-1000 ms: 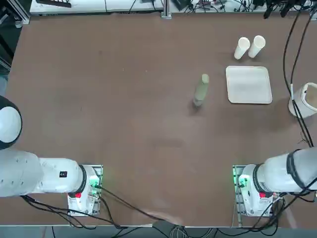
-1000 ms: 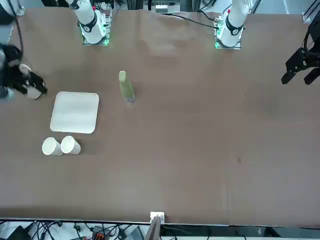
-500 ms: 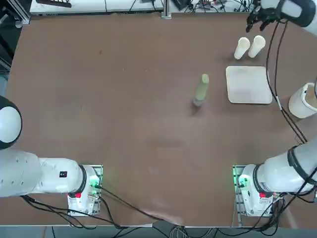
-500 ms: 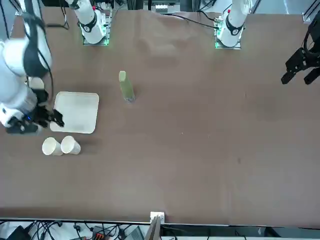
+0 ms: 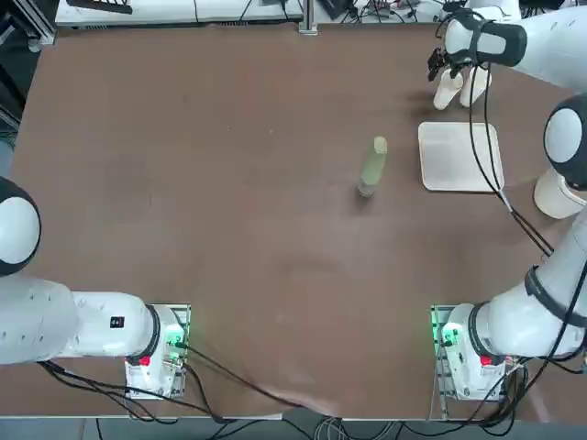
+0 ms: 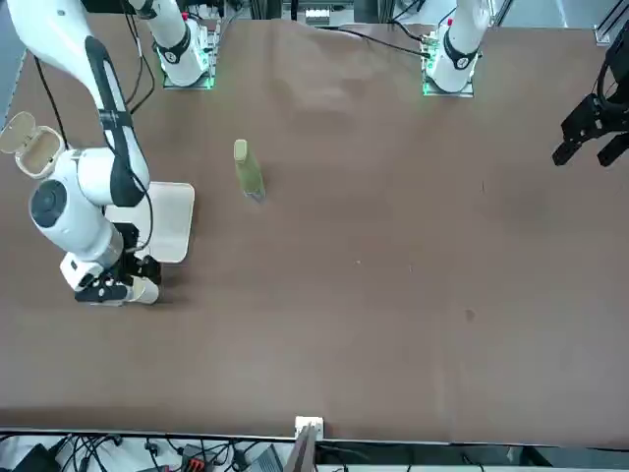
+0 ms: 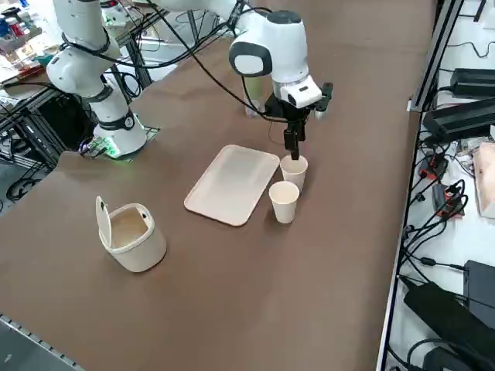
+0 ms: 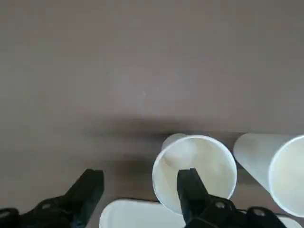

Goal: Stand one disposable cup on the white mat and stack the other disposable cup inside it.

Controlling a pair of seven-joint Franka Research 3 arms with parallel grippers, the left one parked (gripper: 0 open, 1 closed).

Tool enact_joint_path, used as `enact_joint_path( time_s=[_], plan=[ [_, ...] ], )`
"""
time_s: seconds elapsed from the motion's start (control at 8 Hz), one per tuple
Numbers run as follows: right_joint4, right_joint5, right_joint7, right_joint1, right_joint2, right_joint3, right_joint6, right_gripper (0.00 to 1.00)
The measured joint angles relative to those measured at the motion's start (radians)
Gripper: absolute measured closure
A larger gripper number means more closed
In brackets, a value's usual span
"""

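Right now we have the right gripper spread open with nothing between its fingers, hovering by the left disposable cup, which stands upright near the right disposable cup, both just beyond the white mat.

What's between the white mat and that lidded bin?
Just bare table between mat and bin, per the right side view; the right claw is by the cups.

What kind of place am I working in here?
Most likely a robotics lab or test bench: robot arms are bolted to a large brown table, loose cables and electronics crowd its edge, and two plain cups stand beside a white mat.
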Motion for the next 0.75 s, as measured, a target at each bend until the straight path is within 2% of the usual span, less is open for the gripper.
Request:
enact_joint_path(
  time_s=[0.25,0.62,0.75],
  plan=[
    [0.004,-0.013,0.000,-0.002,0.017,-0.005,-0.002,0.09],
    [0.005,-0.021,0.000,-0.002,0.059,-0.009,-0.002,0.20],
    [0.009,-0.025,0.000,-0.002,0.071,-0.010,-0.001,0.40]
  ],
)
